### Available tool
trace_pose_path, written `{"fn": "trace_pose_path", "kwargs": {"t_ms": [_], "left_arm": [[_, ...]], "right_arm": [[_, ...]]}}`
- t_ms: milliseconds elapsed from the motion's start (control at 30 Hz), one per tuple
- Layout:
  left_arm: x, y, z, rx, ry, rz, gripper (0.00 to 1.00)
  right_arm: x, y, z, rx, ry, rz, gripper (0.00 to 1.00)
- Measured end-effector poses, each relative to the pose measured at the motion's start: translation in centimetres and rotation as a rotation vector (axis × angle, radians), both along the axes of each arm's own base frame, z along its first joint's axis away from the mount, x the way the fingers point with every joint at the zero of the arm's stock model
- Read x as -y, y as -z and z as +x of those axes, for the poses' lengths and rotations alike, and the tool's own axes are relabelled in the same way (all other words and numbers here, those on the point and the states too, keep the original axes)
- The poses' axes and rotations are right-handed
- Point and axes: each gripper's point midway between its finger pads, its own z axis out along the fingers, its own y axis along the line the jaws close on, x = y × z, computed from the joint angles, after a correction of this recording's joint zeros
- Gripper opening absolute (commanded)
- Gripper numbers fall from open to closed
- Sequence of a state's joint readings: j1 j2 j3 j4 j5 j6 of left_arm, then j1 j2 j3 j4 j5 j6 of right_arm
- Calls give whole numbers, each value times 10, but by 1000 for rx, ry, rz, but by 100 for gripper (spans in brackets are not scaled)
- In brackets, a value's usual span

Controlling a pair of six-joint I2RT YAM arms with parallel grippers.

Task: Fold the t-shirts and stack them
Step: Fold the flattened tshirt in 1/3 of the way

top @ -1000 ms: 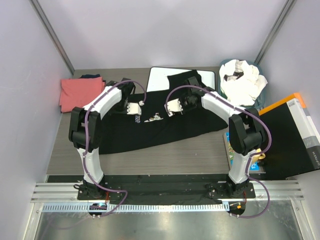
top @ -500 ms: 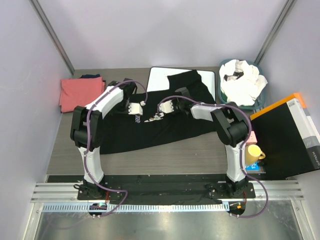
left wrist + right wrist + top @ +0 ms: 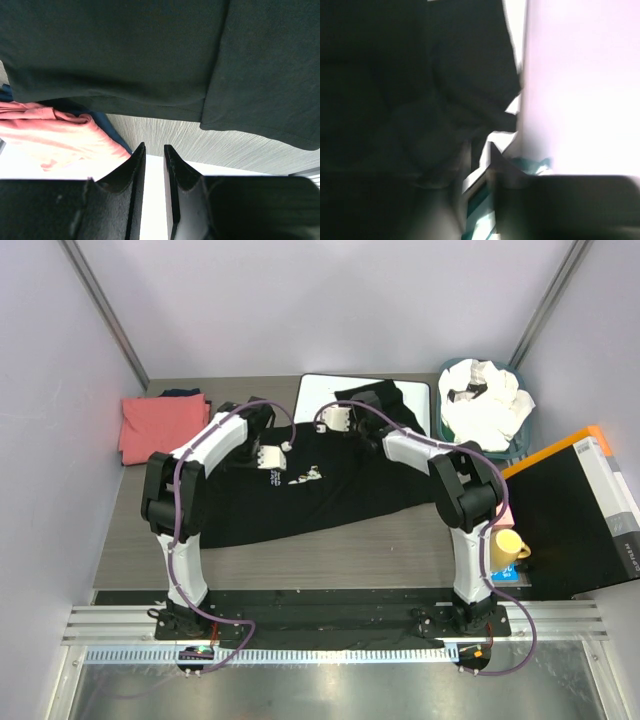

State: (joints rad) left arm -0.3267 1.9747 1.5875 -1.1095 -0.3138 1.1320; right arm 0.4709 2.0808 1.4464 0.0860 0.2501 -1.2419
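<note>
A metal rail (image 3: 330,625) runs along the near edge and carries the bases of both arms. Beyond it lies the grey, wood-grained tabletop (image 3: 330,560), closed in left, right and behind by pale lilac walls (image 3: 330,300).

At the near right stands a yellow mug (image 3: 508,543), just beside a black box with an orange edge (image 3: 575,505) that lies aslant against the right wall.

The black t-shirt (image 3: 320,495) is spread across the middle of the tabletop, white print showing on its front. Its far part lies over the white board with a black rim (image 3: 322,392).

The left claw (image 3: 268,455) hangs over the left half of this shirt. In its wrist view the fingers (image 3: 134,165) stand a narrow gap apart with nothing between them, released.

The right claw (image 3: 333,420) is at the shirt's far edge, over the board. Its wrist view is too blurred, so I cannot tell whether it is clenched or released.

At the far left the coral-pink t-shirt (image 3: 160,425) lies folded, with dark blue cloth (image 3: 107,130) under it.

In the far right corner a teal basket (image 3: 444,375) holds the crumpled white t-shirts (image 3: 485,400), heaped above its rim.
</note>
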Motion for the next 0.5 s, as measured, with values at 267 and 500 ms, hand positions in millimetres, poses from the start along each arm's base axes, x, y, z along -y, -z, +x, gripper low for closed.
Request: {"fn": "trace_pose_path", "kwargs": {"t_ms": [267, 500], "left_arm": [[4, 8, -8, -36, 3, -32, 0], [-6, 34, -54, -195, 26, -69, 0]], "right_arm": [[75, 29, -37, -408, 171, 42, 1], [130, 44, -122, -824, 215, 44, 1]]}}
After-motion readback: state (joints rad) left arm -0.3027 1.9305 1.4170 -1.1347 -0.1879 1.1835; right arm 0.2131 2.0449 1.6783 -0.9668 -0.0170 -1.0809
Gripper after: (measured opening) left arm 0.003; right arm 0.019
